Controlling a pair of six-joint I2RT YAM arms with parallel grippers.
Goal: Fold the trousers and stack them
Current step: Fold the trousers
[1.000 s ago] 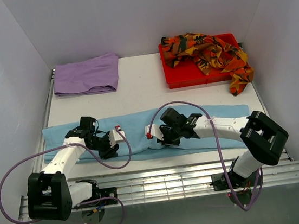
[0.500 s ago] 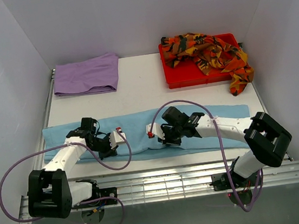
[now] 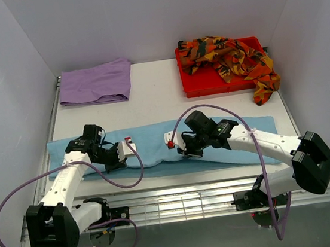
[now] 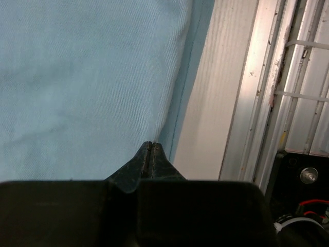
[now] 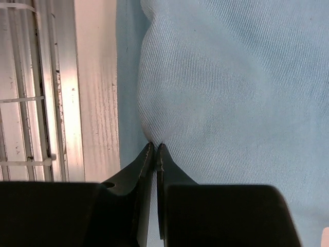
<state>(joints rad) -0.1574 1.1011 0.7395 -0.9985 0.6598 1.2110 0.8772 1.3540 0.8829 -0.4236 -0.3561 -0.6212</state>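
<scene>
Pinching the near edge of the light blue trousers (image 3: pixel 151 141), left gripper (image 4: pixel 149 146) and right gripper (image 5: pixel 155 146) were both clamped shut on cloth on the tabletop (image 3: pixel 155 94).

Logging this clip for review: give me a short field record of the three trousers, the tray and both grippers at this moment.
folding target: plain light blue cloth trousers, spread lengthwise across the near part of the white table
left gripper: shut, pinching the blue pair's near edge
right gripper: shut on that edge, cloth puckered at its tips
done pile: folded lilac trousers, far left corner
waiting: orange-red-black patterned trousers, bunched in the red plastic tray, spilling over its right rim
</scene>
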